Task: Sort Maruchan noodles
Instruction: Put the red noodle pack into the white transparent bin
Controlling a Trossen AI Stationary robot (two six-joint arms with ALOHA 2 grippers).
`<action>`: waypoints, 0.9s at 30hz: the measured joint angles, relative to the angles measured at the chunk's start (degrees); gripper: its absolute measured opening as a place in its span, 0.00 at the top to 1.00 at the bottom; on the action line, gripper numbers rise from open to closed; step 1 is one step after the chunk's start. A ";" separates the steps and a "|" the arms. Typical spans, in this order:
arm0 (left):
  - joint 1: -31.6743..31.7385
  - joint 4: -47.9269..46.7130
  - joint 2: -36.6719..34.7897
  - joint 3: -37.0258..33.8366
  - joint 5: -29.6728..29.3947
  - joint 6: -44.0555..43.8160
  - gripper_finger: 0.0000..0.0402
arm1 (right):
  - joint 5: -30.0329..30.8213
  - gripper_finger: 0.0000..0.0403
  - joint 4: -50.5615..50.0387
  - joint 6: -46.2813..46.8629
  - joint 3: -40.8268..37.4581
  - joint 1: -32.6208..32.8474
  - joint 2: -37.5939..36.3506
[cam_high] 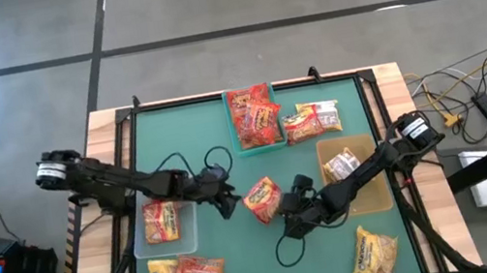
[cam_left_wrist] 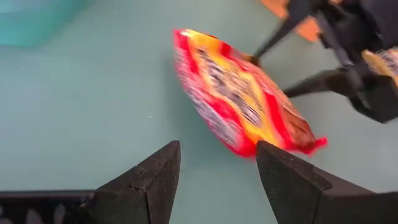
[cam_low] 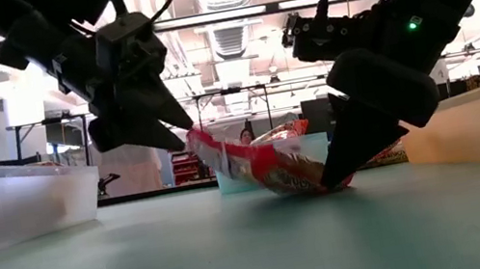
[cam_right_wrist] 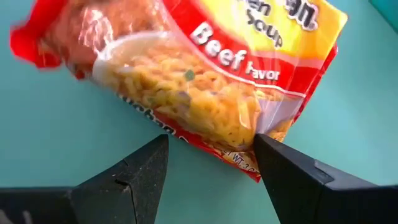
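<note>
A red packet (beef flavor) is held tilted up mid-table off the green mat — bare mat all round it. The left gripper and right gripper sit at its 2 ends, jaws part open, only the right one holding it.

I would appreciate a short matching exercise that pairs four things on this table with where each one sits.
Things:
1. red beef-flavour noodle packet
2. clear plastic bin
3. teal plastic bin
4. tan rectangular bin

Places:
A. far middle of the table, packets inside
B. under the right arm
C. table centre, between left gripper and right gripper
D. beside the left arm, one packet inside

Pairs: 1-C, 2-D, 3-A, 4-B
</note>
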 joint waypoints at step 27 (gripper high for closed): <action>6.47 6.40 5.82 -0.02 9.26 6.00 0.52 | 1.28 0.43 10.43 6.77 1.31 0.37 1.55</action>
